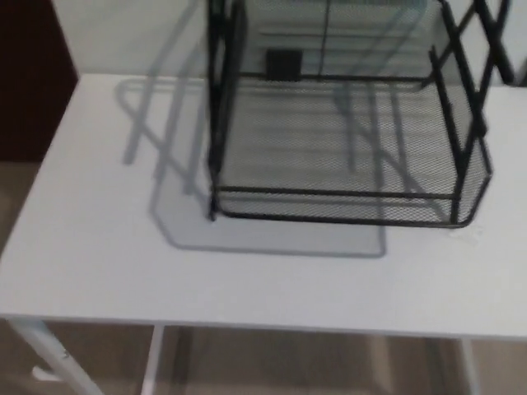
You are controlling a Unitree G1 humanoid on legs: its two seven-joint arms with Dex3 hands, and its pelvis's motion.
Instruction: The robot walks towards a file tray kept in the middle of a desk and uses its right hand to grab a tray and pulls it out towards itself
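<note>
wire file tray (342,148) sits mid-desk (90,247), toward the far edge; neither robot hand shows, so their state cannot be told.
the black mesh looks light and stiff, likely to slide easily on the smooth white top. the lowest tray's front rail (333,193) seems the best hold: thin and rigid, open to fingers hooking over it.

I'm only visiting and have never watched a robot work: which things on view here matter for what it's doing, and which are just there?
Part of the job:
black mesh file tray
white desk it stands on

Just there:
small black block behind the tray
beige floor under the desk

Neither robot hand shows.
</note>
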